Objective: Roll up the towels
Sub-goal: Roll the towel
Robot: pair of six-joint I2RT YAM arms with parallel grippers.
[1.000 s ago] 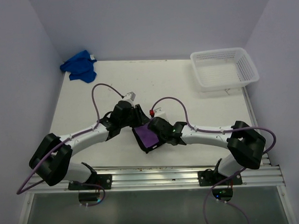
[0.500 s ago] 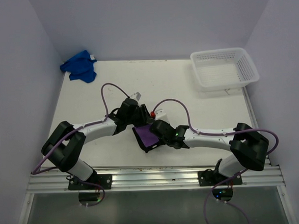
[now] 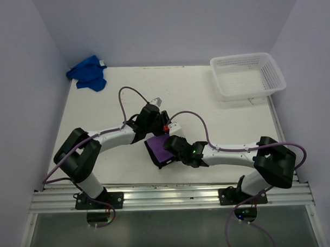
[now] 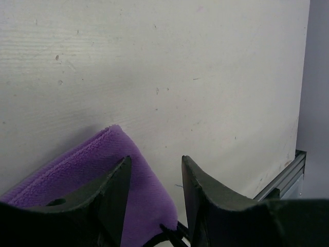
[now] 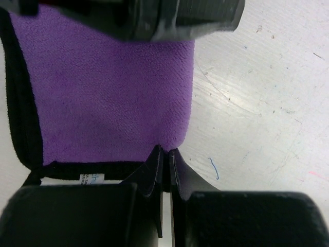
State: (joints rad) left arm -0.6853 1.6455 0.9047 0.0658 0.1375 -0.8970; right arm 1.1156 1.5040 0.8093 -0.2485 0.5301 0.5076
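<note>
Blue towel (image 3: 87,73), bunched, far-left back corner of the surface (image 3: 208,108), well apart from both arms.

Left hand (image 4: 154,167): we see its fingers (image 4: 115,190) apart, low over the surface near the middle front. One finger sits above the purple towel (image 3: 158,150); the other is above bare surface just past the cloth's edge. We see nothing gripped between them.

Purple towel lies flat at the near middle, between the two hands. It has a dark border along two sides and a small white label (image 5: 92,176) at one corner.

Right hand (image 5: 164,154): fingers pressed together, clamped on the purple towel's near edge by its corner, where the cloth puckers into the pinch.

White mesh basket (image 3: 249,74): far-right back corner, well apart from the arms.
</note>
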